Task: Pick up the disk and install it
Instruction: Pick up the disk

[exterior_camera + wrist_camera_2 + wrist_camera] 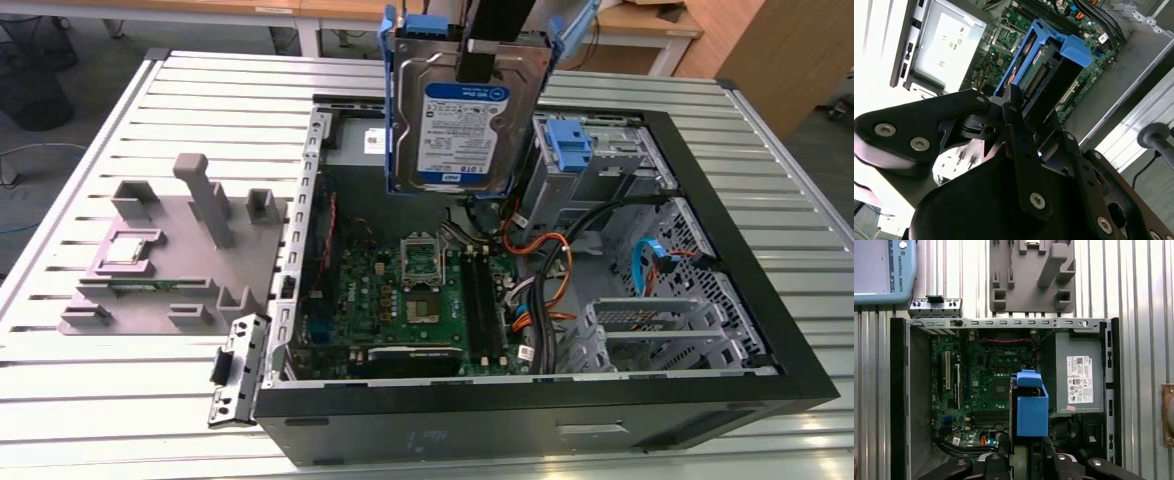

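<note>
In the exterior view we see the gripper [477, 62] clamped on the upper part of the disk [461, 110], which hangs upright above the open computer case [534, 425] (label side facing the camera). Its white-and-blue label [465, 140] carries fine print. The first wrist view presents the blue carrier [1032, 415] end-on over the motherboard [984, 365].
</note>
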